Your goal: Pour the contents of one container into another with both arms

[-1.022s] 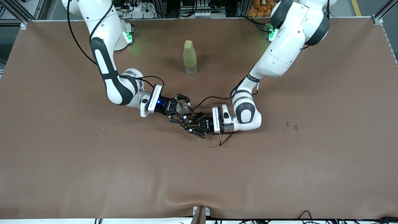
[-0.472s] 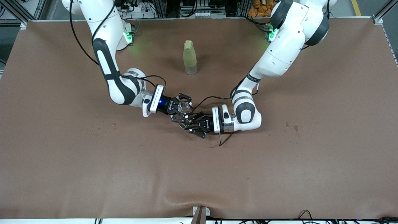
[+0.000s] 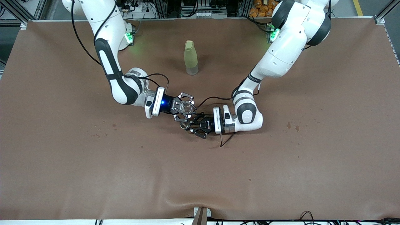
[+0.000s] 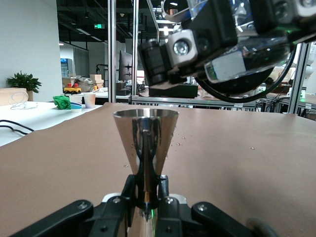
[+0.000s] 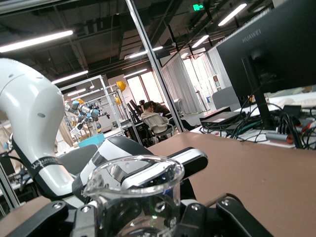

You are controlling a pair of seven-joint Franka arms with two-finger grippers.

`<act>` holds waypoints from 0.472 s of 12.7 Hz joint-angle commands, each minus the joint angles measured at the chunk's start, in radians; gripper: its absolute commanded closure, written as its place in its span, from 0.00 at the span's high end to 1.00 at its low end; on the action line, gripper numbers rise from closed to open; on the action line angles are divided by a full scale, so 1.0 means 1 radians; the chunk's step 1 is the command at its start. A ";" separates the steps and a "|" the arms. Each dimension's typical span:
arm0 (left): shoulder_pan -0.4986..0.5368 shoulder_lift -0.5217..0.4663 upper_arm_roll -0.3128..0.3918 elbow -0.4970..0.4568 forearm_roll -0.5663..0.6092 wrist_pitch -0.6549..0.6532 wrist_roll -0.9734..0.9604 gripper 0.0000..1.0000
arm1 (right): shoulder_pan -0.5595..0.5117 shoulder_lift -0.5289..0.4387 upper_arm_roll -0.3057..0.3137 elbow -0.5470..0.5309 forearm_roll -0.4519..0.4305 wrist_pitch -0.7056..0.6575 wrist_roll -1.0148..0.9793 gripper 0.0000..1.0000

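Right gripper (image 3: 185, 108) clamped on the clear glass cup (image 3: 187, 108), held above the table (image 3: 62, 156) near its middle, upright in the right wrist view (image 5: 133, 192) with a pouring lip at the rim; contents not discernible. Left gripper (image 3: 191, 125) closed narrow on the stem of the stemmed glass (image 3: 185, 125), just beside and below the cup. In the left wrist view, conical bowl (image 4: 145, 140) upright, fingers (image 4: 148, 195) pinching the stem. Yellow-green bottle (image 3: 190, 57) standing upright, farther from the front camera, well apart from both.
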 commanded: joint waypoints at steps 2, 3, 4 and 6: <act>-0.003 -0.019 0.004 -0.016 -0.030 0.005 -0.008 0.00 | 0.006 -0.065 -0.001 -0.049 0.022 0.026 0.130 0.00; -0.003 -0.019 0.004 -0.016 -0.030 0.005 -0.008 0.00 | 0.006 -0.080 0.001 -0.053 0.018 0.050 0.145 0.00; -0.003 -0.019 0.004 -0.016 -0.030 0.003 -0.006 0.00 | 0.008 -0.091 0.002 -0.062 0.018 0.063 0.177 0.00; -0.004 -0.019 0.004 -0.018 -0.030 0.005 -0.006 0.00 | 0.014 -0.105 0.007 -0.069 0.018 0.073 0.242 0.00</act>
